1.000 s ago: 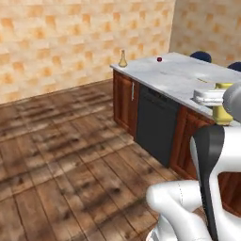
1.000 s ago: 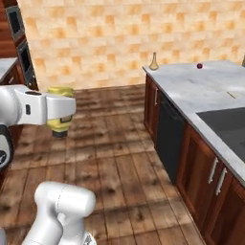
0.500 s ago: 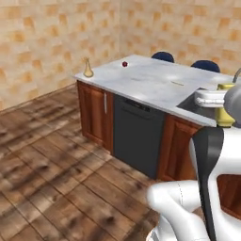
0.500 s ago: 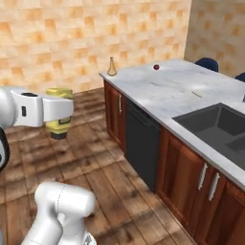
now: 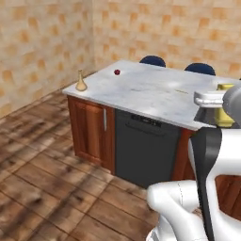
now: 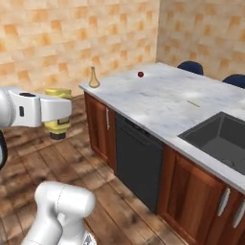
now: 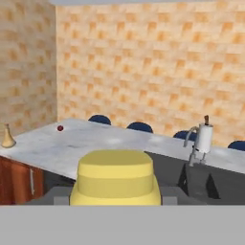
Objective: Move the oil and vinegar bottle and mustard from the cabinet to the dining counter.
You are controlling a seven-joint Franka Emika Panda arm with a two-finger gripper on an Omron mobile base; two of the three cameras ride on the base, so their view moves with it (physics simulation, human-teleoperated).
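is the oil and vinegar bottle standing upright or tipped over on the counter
Upright. The oil and vinegar bottle stands on its bulbous base at the corner of the dining counter, thin neck pointing straight up.

oil and vinegar bottle [image 6: 94, 78] on dining counter [image 6: 158, 98] corner | mustard [image 6: 58, 112] in gripper [image 6: 58, 130], off counter

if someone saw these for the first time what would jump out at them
Probably the yellow mustard clamped in the gripper at the end of the white arm, held in the air over the wooden floor, short of the counter. Next, the big marble dining counter on its reddish wood base, with the tan oil and vinegar bottle standing at its near corner and a small red ball further along.
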